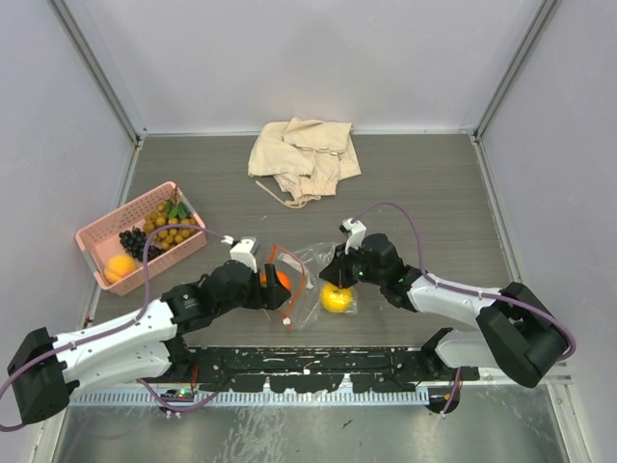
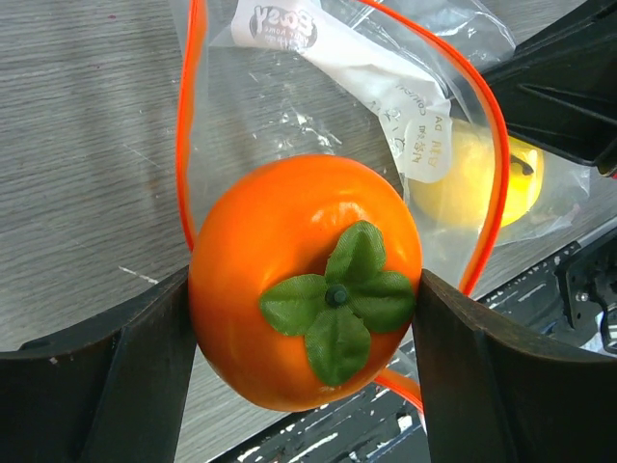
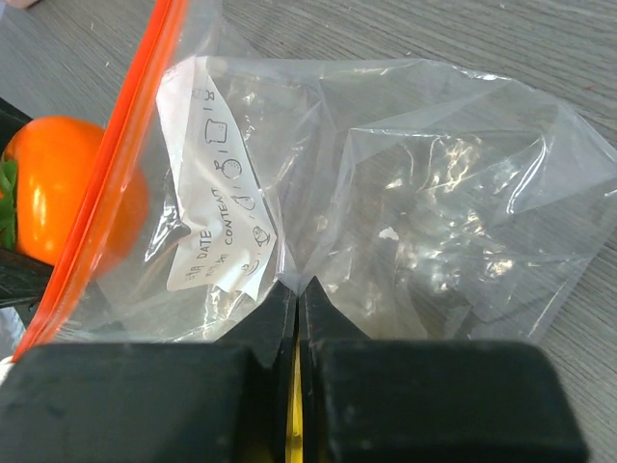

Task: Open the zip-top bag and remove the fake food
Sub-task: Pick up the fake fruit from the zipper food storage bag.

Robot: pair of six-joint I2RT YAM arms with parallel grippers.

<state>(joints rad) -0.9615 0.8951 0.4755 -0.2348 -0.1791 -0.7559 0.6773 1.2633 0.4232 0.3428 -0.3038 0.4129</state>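
The clear zip-top bag (image 1: 310, 273) with an orange-red zip strip (image 2: 186, 145) lies between the arms, its mouth open toward the left. My left gripper (image 2: 305, 318) is shut on an orange round fruit (image 2: 289, 260) with green leaves, held at the bag's mouth; the fruit also shows in the top view (image 1: 275, 281). My right gripper (image 3: 297, 289) is shut on a pinch of the bag's plastic (image 3: 405, 183). A round yellow fruit (image 1: 335, 297) lies inside the bag, under the right gripper (image 1: 339, 273); it also shows in the left wrist view (image 2: 482, 178).
A pink mesh basket (image 1: 93, 238) at the left holds a tan berry cluster (image 1: 166, 221), dark grapes (image 1: 135, 241) and an orange fruit (image 1: 120, 267). A beige cloth (image 1: 302, 154) lies at the back. Metal rails edge the table.
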